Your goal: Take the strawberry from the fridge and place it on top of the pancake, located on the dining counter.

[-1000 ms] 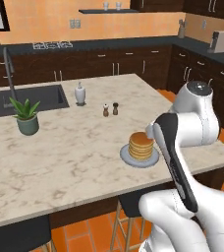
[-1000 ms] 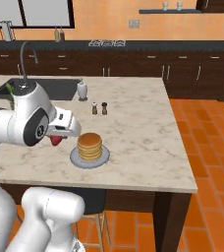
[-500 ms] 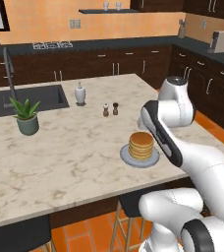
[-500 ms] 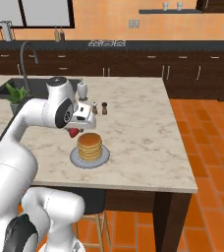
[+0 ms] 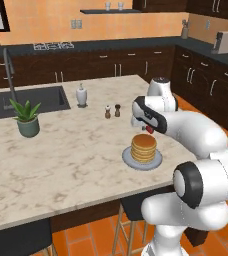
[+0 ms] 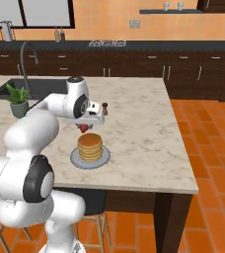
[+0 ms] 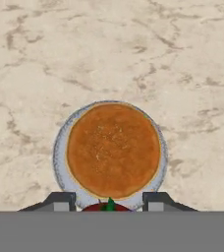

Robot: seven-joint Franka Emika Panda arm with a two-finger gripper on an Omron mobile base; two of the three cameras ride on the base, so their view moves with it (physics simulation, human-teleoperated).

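Change: since a second ago the arm has shifted a little over the dining counter [image 5: 61, 165], carrying the gripper [image 6: 85, 128] to just above and behind the pancake [image 6: 90, 147].
Gripper: one, its two fingertips [image 7: 62, 201] clamped on the strawberry [image 7: 108, 207], pointing down at the stack.
Strawberry: one, red with a green cap, held between the fingers, in the air just above the near edge of the pancake and apart from it.
Pancake: one short stack, golden-brown, on one round grey plate [image 5: 127, 159] on the counter.
Shakers: two small ones [image 5: 112, 111], side by side behind the plate.
Bottle: one white [image 5: 81, 95], beside the sink [image 5: 21, 100].
Plant: one potted [image 5: 27, 117], near the sink.
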